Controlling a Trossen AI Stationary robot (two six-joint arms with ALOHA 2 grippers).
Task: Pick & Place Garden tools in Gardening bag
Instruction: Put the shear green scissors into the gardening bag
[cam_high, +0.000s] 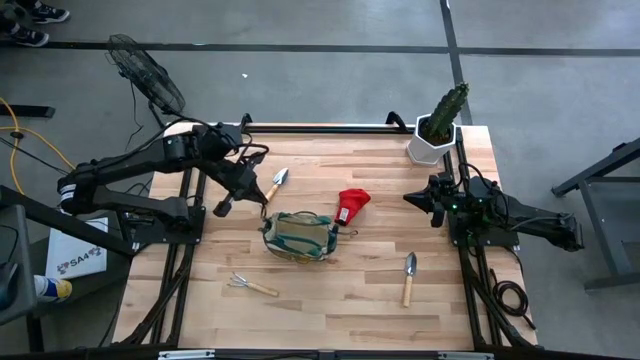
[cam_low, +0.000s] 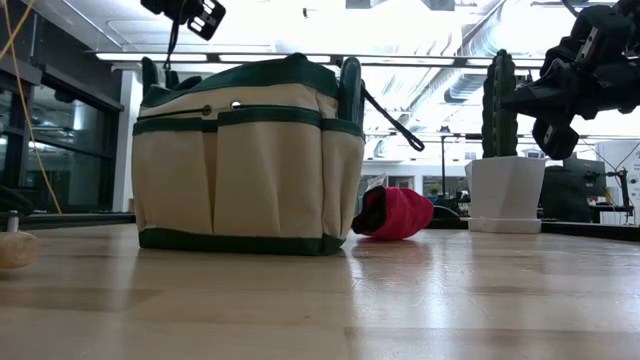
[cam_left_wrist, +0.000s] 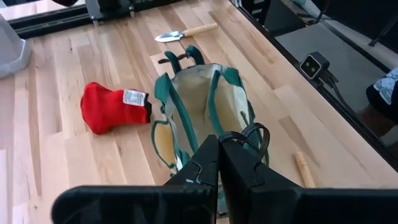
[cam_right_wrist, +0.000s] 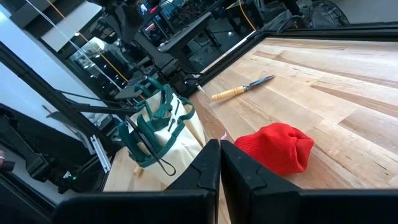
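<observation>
The tan gardening bag (cam_high: 300, 235) with dark green trim stands mouth up on its base at the table's middle, and it also shows in the low view (cam_low: 245, 165). My left gripper (cam_high: 224, 205) hangs shut in the air just left of the bag, with one of the bag's dark strap loops between its fingers (cam_left_wrist: 219, 158). A red glove (cam_high: 352, 205) lies right of the bag. One wooden-handled trowel (cam_high: 277, 183) lies behind the bag, another trowel (cam_high: 409, 275) lies at the near right, and a hand rake (cam_high: 250, 285) lies at the near left. My right gripper (cam_high: 410, 197) waits shut at the right edge.
A green cactus in a white pot (cam_high: 438, 130) stands at the far right corner, just behind my right arm. A dark strap loop (cam_left_wrist: 249, 134) hangs off the bag's end. Bare wood lies between the bag and the near edge (cam_high: 330, 320).
</observation>
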